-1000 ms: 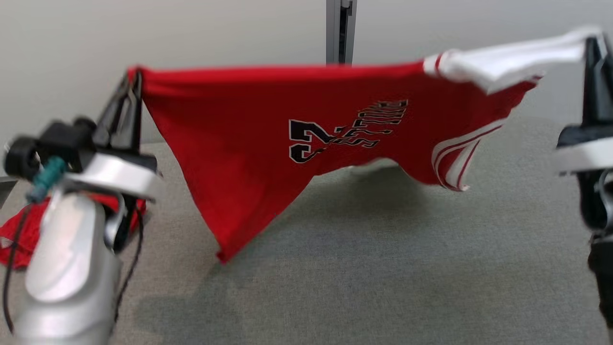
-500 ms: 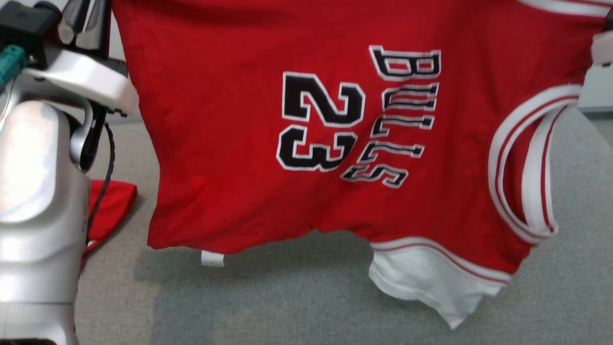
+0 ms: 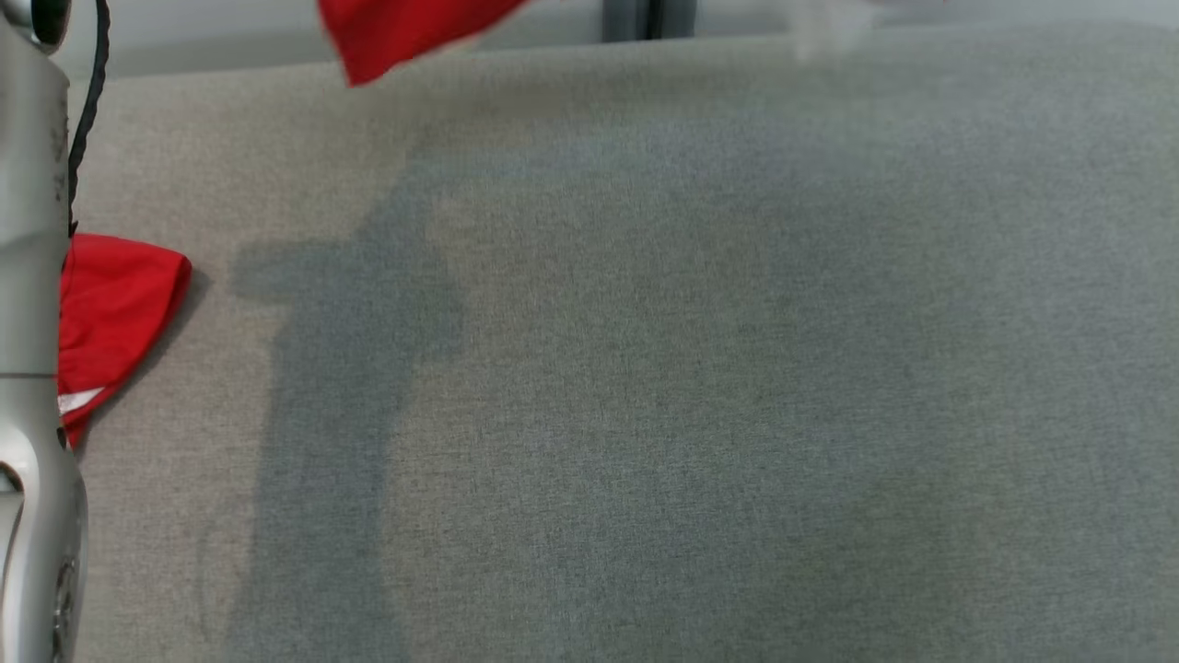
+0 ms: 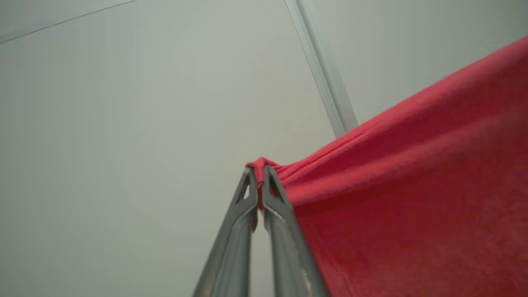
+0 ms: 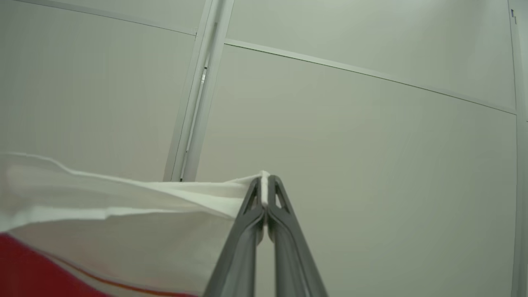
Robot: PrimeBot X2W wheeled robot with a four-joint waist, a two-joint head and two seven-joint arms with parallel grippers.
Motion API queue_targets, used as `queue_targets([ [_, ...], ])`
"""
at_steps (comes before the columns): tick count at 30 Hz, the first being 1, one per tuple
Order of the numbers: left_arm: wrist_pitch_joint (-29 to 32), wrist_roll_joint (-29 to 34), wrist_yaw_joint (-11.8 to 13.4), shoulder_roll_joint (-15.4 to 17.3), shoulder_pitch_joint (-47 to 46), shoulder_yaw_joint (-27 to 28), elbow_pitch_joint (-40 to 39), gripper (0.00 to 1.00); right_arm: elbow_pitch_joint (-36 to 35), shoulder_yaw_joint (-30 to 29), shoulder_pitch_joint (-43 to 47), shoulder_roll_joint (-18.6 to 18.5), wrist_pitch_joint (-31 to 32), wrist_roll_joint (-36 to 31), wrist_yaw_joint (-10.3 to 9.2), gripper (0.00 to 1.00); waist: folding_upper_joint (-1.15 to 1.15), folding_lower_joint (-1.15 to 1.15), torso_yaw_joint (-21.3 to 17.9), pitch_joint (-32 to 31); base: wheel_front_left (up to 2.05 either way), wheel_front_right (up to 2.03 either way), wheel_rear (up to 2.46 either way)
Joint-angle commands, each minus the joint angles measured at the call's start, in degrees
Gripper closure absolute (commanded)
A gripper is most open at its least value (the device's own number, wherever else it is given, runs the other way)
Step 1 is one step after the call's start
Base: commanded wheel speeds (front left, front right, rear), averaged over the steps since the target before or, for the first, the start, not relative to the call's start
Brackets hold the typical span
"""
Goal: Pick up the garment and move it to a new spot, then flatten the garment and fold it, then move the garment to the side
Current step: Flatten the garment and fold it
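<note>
A grey fabric worktop (image 3: 700, 368) carried a bunched red cloth (image 3: 115, 304) near its left side, with a pale panelled wall (image 5: 371, 144) and a grey upright post (image 5: 200, 95) behind.

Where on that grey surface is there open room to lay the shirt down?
The grey surface is bare through the middle and right, from the far edge by the metal post toward the robot. The left is crowded: a red cloth lies there beside the pale forearm.
</note>
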Motion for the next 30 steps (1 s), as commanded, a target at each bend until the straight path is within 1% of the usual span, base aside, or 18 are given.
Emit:
queue_targets([
  [1,-0.36,0.07,0.29,0.0,-0.3,-0.06,1.61,1.0,1.54,-0.88,-0.01,0.29,-0.36,-0.32,-0.04,1.0,0.0,0.0,0.17,2.57,0.0,0.0,0.0],
  [4,-0.8,-0.91,0.64,-0.69,1.25,0.18,4.0,1.0,4.01,-1.58,2.41,1.05,-0.51,-0.36,-0.04,1.0,0.0,0.0,0.2,4.29,0.0,0.0,0.0],
  [7,-0.83,-2.05,1.13,-1.92,5.65,0.59,5.42,1.0,3.61,-2.07,7.56,1.88,-0.55,0.65,-0.04,1.0,0.0,0.0,0.36,5.86,0.0,0.0,0.0],
  [10,-0.86,-2.62,1.36,-3.09,12.54,0.72,3.63,1.0,1.13,-1.8,16.12,3.17,-0.54,2.97,-0.04,1.0,0.0,0.0,0.37,7.01,0.0,0.0,0.0],
  [14,-0.87,-4.03,1.88,-4.89,24.87,1.88,1.06,1.0,-3.77,-0.79,29.69,4.39,-0.55,6.69,-0.04,1.0,0.0,0.0,0.03,6.58,0.0,0.0,0.0],
  [19,-0.88,-5.8,2.79,-7.0,39.83,4.36,-1.42,1.0,-8.56,-0.36,44.94,5.86,-0.55,10.8,-0.04,1.0,0.0,0.0,-0.9,3.89,0.0,0.0,0.0],
  [21,-0.88,-6.31,2.44,-7.83,44.96,5.04,-1.93,1.0,-9.65,0.71,49.96,6.1,-0.55,11.32,-0.04,1.0,0.0,0.0,-1.16,2.27,0.0,0.0,0.0],
  [23,-0.88,-6.81,2.84,-8.53,49.46,5.95,-2.55,1.0,-10.12,1.19,54.44,6.54,-0.55,12.28,-0.04,1.0,0.0,0.0,-1.37,0.25,0.0,0.0,0.0],
  [25,-0.88,-7.16,2.62,-9.12,53.51,6.72,-3.0,1.0,-10.29,1.85,58.17,6.76,-0.55,12.82,-0.04,1.0,0.0,0.0,-1.48,-1.97,0.0,0.0,0.0],
  [30,-0.88,-8.32,2.97,-10.14,62.08,8.02,-4.06,1.0,-9.36,1.25,66.6,7.84,-0.55,13.8,-0.04,1.0,0.0,0.0,-1.28,-7.82,0.0,0.0,0.0],
])
